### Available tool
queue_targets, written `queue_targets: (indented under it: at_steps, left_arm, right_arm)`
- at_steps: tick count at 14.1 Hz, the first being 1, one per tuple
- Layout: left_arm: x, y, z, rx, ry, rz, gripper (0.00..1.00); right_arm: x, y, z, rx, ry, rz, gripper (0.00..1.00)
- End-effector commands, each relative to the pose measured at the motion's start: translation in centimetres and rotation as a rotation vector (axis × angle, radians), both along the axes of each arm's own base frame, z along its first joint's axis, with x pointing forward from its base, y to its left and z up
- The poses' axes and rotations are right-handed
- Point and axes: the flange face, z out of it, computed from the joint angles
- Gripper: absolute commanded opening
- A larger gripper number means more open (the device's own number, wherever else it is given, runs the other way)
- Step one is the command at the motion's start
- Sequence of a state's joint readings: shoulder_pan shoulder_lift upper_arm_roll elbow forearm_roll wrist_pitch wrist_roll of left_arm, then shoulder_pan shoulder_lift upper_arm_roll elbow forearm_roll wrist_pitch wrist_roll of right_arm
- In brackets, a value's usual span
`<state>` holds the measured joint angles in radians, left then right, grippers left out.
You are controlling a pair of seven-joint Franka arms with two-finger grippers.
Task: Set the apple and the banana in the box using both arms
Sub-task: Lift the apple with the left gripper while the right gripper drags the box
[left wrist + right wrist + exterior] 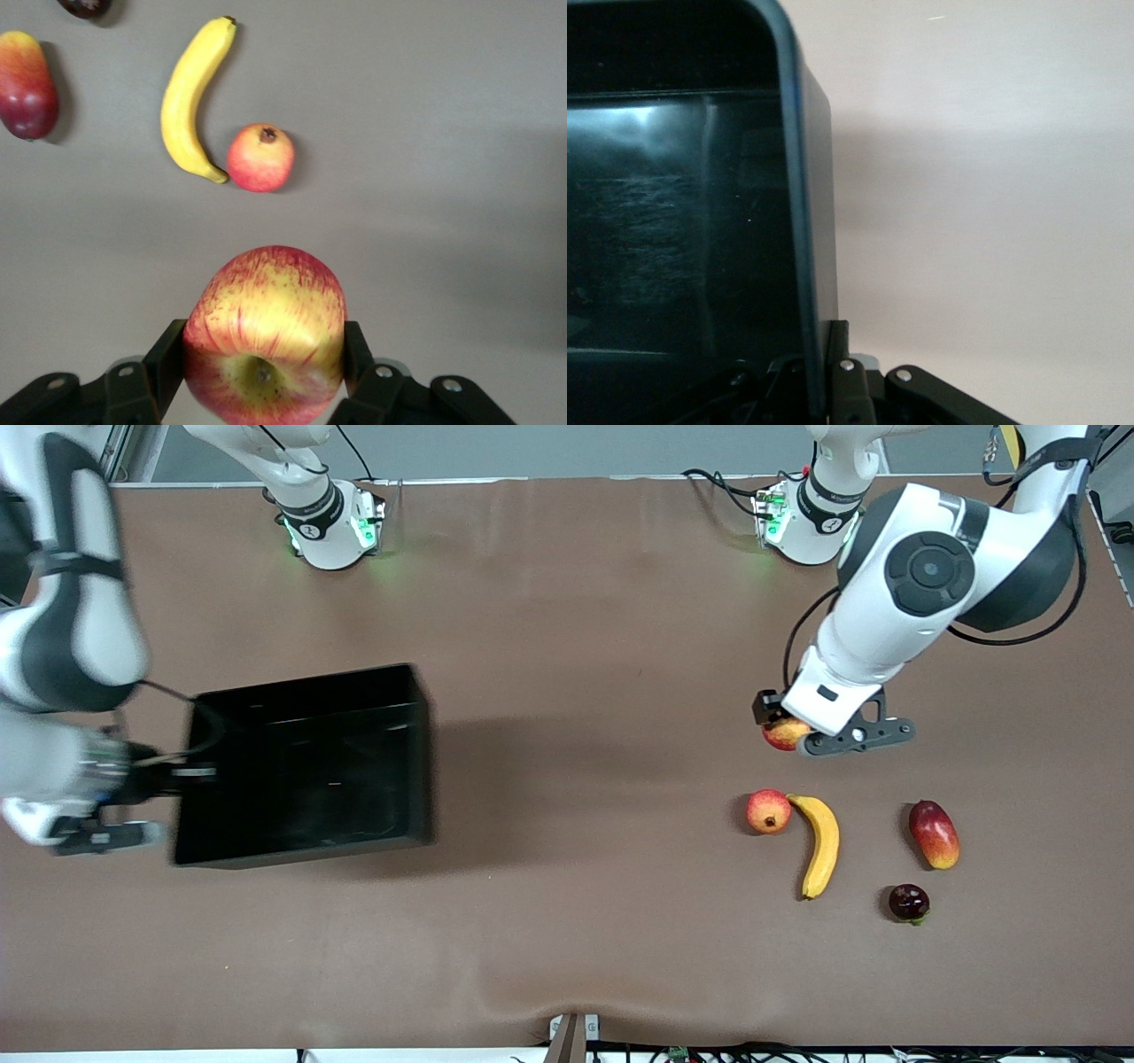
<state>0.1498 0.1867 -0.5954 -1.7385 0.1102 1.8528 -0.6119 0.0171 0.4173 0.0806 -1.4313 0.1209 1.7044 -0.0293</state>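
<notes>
I've got the apple [264, 341] pinched in left end effector [791, 735] – box [306, 766] lies toward right arm's end, right end effector [824, 372] clamped on its wall.

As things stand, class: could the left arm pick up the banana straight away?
Probably not yet. The left gripper is shut on the apple, so its fingers are occupied. The banana itself lies uncovered on the table, touching only the crowned red fruit, close under that arm.
</notes>
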Motion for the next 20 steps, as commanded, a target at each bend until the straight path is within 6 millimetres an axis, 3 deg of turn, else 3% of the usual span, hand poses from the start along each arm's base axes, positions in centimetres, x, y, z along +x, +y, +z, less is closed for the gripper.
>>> queue_targets:
  at_steps: [1, 3, 5, 13, 17, 20]
  left_arm:
    - [0.4, -0.4, 0.9, -0.037, 0.01, 0.016, 0.0]
    - [0.3, -0.5, 1.0, -0.039, 0.008, 0.013, 0.0]
    - [0.2, -0.7, 0.9, -0.04, 0.011, 0.01, 0.0]
    - [-0.5, -3.1, 0.3, -0.097, 0.047, 0.027, 0.0]
    - [-1.0, -5.7, -0.9, -0.115, 0.046, 0.014, 0.0]
    - [-1.2, -8.2, -4.5, -0.126, 0.074, 0.0, 0.0]
  right_arm:
    - [-1.2, 5.0, 0.1, -0.006, 0.019, -0.03, 0.0]
    - [-1.8, 8.9, -0.8, -0.006, -0.003, 0.017, 0.0]
    - [-2.9, 14.0, -2.5, -0.012, -0.016, 0.079, 0.0]
    - [-5.9, 27.7, -10.8, -0.038, -0.037, -0.047, 0.0]
    - [-7.6, 32.5, -15.0, -0.029, -0.063, -0.04, 0.0]
    - [-9.1, 35.8, -17.9, -0.021, -0.08, -0.107, 0.0]
